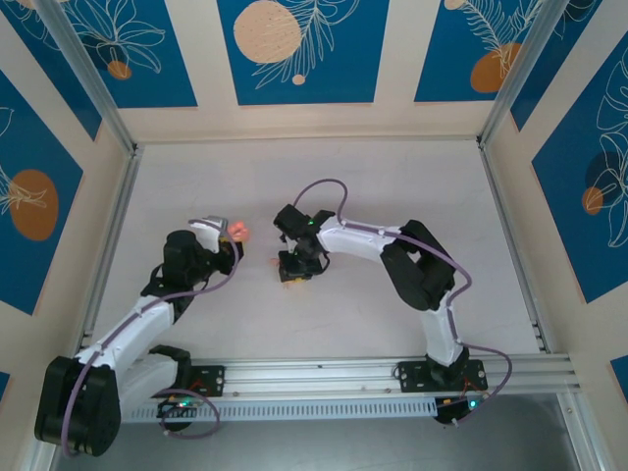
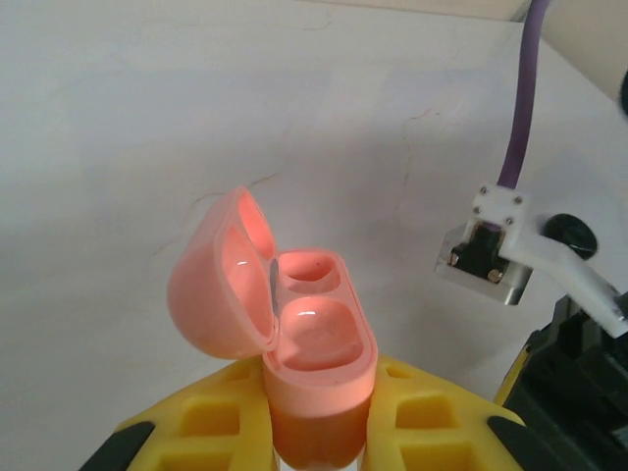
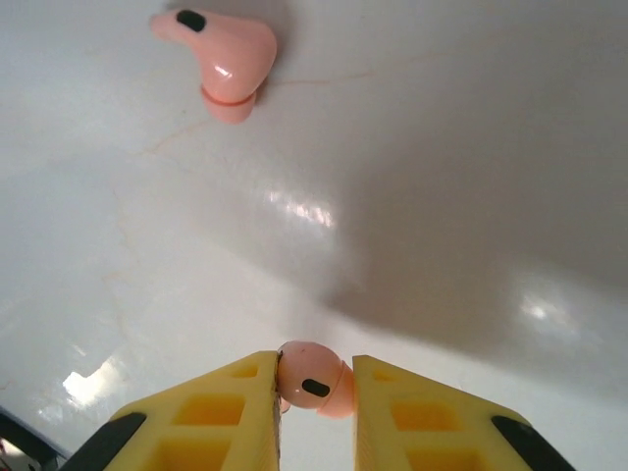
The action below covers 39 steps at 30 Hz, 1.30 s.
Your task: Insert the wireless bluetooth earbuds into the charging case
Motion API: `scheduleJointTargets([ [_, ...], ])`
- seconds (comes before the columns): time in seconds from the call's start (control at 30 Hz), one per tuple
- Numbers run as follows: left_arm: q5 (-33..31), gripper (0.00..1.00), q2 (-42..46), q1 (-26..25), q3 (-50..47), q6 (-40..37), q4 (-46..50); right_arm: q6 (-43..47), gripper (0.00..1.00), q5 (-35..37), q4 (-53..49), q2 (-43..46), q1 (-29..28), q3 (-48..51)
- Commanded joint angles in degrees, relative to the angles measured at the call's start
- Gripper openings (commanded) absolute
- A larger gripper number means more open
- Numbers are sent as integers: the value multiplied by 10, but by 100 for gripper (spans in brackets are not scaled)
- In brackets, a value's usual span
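1. In the top view the left gripper (image 1: 226,237) sits left of the table's (image 1: 392,177) centre. It is clamped on the salmon-pink charging case (image 1: 238,232).
2. The left wrist camera shows the yellow fingers (image 2: 231,402) squeezing the lower body of the charging case (image 2: 319,343) from both sides, so it stands upright. Its lid (image 2: 216,285) is hinged open and leans to the left. The two wells face up, and both show bare glossy pink.
3. The case is off the table surface, raised in the grip, just left of the right arm's wrist.
4. The right gripper (image 1: 294,267) is near the table's centre and points down. The case and this gripper are near each other but apart.
5. In the right wrist view the right gripper (image 3: 316,365) is pinched on a pink earbud (image 3: 314,385), held between the yellow fingertips (image 3: 392,392). A dark oval spot on it faces the camera.
6. A second pink earbud (image 3: 221,54) lies loose on the white table, well beyond the fingertips at the upper left of that view.
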<state>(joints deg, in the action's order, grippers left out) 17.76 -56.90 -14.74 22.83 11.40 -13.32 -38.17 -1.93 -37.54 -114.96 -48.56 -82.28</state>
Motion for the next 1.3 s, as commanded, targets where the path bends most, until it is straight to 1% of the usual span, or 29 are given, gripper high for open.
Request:
scheduleJointTargets([
  [0.0, 29, 18, -21, -32, -15, -18, -78, -5, 23, 38, 46, 72, 6, 44],
  [0.2, 43, 19, -106, -91, -27, -46, -192, 22, 22, 90, 87, 166, 15, 119],
  [0.33, 80, 19, -178, -110, -32, -49, -287, 55, 22, 105, 130, 222, 23, 170],
  [0.47, 126, 19, -227, -130, -34, -77, -370, 98, 22, 119, 170, 264, 27, 203],
  [0.6, 149, 19, -256, -146, -22, -106, -385, 116, 23, 124, 183, 289, 30, 212],
  [0.73, 154, 20, -276, -157, -17, -125, -394, 128, 22, 126, 217, 315, 29, 230],
  [0.9, 166, 20, -296, -164, -14, -119, -414, 149, 22, 130, 268, 331, 27, 251],
  [1.07, 172, 20, -306, -166, -8, -104, -429, 168, 22, 121, 304, 319, 15, 251],
  [1.27, 163, 20, -306, -167, -9, -80, -456, 168, 22, 120, 332, 303, -1, 251],
])
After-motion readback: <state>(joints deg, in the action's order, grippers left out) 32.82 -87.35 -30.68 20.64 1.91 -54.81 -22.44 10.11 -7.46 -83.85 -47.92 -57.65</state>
